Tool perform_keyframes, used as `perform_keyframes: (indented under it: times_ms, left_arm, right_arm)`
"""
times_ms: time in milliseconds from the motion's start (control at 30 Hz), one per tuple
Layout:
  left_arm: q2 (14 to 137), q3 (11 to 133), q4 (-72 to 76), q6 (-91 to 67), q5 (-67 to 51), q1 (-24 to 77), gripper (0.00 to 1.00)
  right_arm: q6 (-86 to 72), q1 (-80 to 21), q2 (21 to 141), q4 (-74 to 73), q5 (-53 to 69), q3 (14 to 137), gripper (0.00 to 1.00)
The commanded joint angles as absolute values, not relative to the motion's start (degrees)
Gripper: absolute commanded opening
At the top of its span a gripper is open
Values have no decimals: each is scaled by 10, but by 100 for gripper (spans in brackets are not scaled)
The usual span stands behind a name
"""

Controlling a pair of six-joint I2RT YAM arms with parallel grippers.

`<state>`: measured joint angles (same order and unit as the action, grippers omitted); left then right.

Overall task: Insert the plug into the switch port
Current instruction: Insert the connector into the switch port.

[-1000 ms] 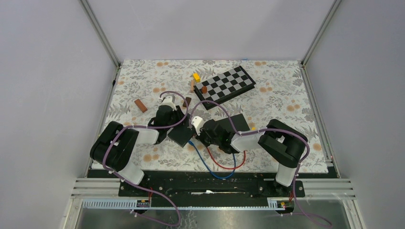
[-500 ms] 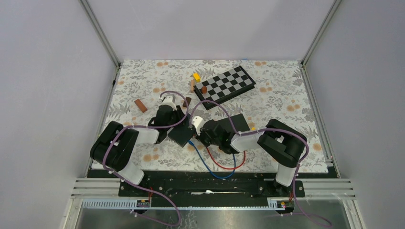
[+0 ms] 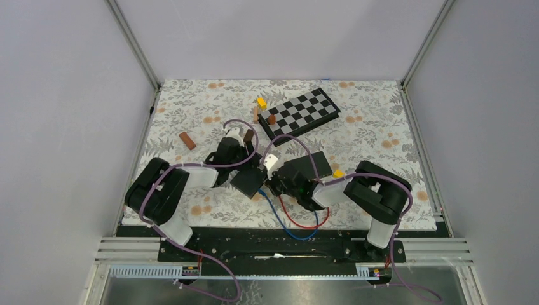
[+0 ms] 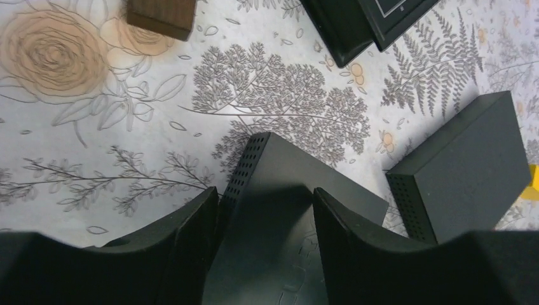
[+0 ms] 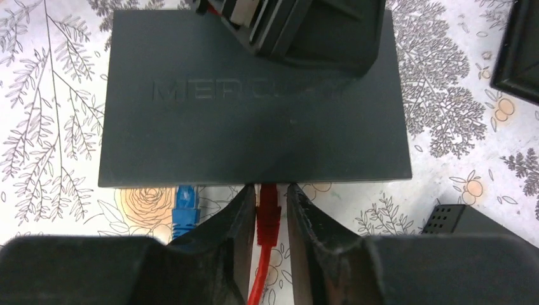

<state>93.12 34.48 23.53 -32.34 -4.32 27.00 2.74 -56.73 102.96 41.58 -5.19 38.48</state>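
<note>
Where smooth, pale grey walls (image 3: 273,38) meet ribbed aluminium posts (image 3: 133,44), a cloth (image 3: 381,127) printed with grey ferns and orange blooms covers the table, flat and matte. At its far side lies a glossy black-and-white chessboard (image 3: 304,113), a slim rectangle set at an angle. Nearer the arms sits the switch (image 5: 254,121) — a flat slab of matte black plastic with raised lettering on its lid and a grid of vent holes down one side. A second black box (image 4: 467,165) of the same look lies near it, not touching. The left gripper (image 4: 265,203) hangs over a corner of the switch, its broad black fingers (image 4: 184,248) spread apart with the lid showing between them, gripping nothing. The right gripper (image 5: 270,189) stands at the switch's near edge, its jaws slightly parted on either side of the red plug (image 5: 268,213), which sits in a port and is not clamped. A blue plug (image 5: 185,206) fills a neighbouring port — both have ribbed, rubbery boots. A dark wooden block (image 4: 159,16) and a small yellow block (image 3: 261,101) lie farther off.
</note>
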Motion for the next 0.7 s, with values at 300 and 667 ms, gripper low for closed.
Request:
perform_keyframes:
  times_ms: [300,667]
  left_arm:
    - [941,368,107,-360,-102,267,71]
    - [832,433,13,-356,5,247,81]
  right_arm:
    - [7,-557,925,449,-75,355,43]
    - [-67,-555,764,206,-132,361,49]
